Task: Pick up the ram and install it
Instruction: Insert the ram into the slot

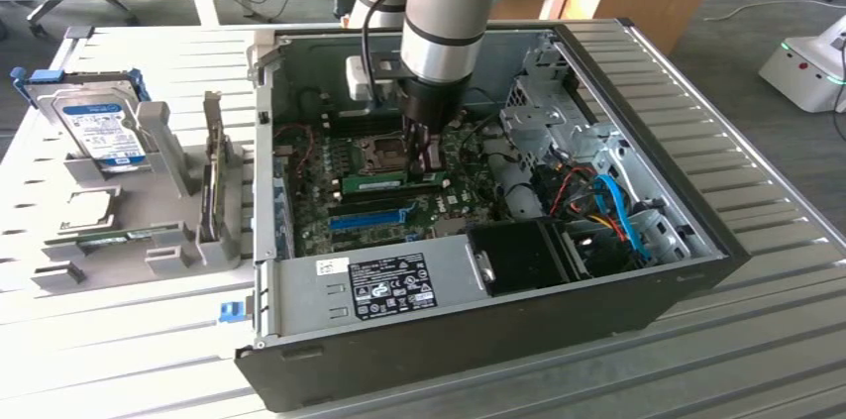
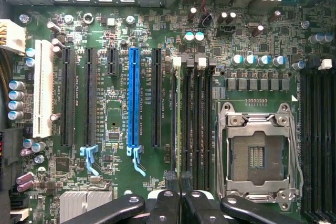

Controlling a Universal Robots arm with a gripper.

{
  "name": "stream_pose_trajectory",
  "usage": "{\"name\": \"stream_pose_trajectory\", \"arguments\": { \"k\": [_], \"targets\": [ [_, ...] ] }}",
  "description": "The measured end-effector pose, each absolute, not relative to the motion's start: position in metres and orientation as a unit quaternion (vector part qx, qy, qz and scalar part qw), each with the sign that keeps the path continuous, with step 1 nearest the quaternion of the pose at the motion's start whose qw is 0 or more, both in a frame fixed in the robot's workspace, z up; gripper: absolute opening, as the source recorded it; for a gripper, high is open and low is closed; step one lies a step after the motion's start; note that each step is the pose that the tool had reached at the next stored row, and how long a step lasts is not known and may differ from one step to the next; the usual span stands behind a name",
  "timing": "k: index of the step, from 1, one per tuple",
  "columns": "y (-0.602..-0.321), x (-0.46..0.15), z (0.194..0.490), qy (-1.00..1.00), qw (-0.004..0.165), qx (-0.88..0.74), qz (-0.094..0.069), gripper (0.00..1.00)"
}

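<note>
The ram (image 1: pixel 383 182) is a thin green stick with a pale label, standing on edge in a memory slot of the motherboard, beside the CPU socket (image 1: pixel 383 152). In the wrist view I see the ram (image 2: pixel 179 119) edge-on, running straight in between my fingertips. My gripper (image 1: pixel 426 163) reaches down into the open computer case over the end of the stick toward the exterior view's right. Its two black fingers (image 2: pixel 170 182) are pressed together, so the gripper (image 2: pixel 179 179) is shut on the ram's top edge.
A bright-blue slot (image 2: pixel 133 98) and black card slots lie beside the memory slots, with the open CPU socket (image 2: pixel 257 150) on the other side. The case walls (image 1: pixel 687 241), a black fan shroud (image 1: pixel 529 256) and cables crowd the arm. Outside stands a grey rack holding a hard drive (image 1: pixel 99 127) and a card (image 1: pixel 212 166).
</note>
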State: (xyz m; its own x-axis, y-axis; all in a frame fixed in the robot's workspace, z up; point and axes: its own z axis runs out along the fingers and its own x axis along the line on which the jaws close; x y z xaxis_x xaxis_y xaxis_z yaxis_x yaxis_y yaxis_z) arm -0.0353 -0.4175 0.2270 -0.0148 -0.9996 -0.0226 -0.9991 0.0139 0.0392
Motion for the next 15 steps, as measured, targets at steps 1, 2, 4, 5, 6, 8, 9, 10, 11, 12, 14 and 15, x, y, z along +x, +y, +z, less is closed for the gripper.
{"name": "stream_pose_trajectory", "arguments": {
  "k": [1,2,4,5,6,8,9,10,11,12,14,15],
  "targets": [
    [-0.4175,-0.0354,0.227,-0.712,0.006,0.702,-0.022,0.12],
    [-0.4175,-0.0353,0.227,-0.712,0.006,0.702,-0.022,0.12],
    [-0.4174,-0.0353,0.2267,-0.712,0.006,0.702,-0.022,0.12],
    [-0.4174,-0.0354,0.2265,-0.712,0.006,0.702,-0.022,0.12],
    [-0.4174,-0.0353,0.2264,-0.712,0.006,0.702,-0.022,0.12],
    [-0.4174,-0.0353,0.2262,-0.712,0.006,0.702,-0.022,0.12],
    [-0.4174,-0.0353,0.2262,-0.712,0.006,0.702,-0.022,0.12],
    [-0.4174,-0.0353,0.2262,-0.712,0.006,0.702,-0.022,0.12],
    [-0.4174,-0.0353,0.226,-0.712,0.005,0.702,-0.022,0.12],
    [-0.4174,-0.0353,0.2256,-0.712,0.005,0.702,-0.022,0.12],
    [-0.4174,-0.0353,0.2248,-0.712,0.005,0.702,-0.022,0.12],
    [-0.4174,-0.0353,0.2244,-0.712,0.005,0.702,-0.022,0.12]
  ]
}}
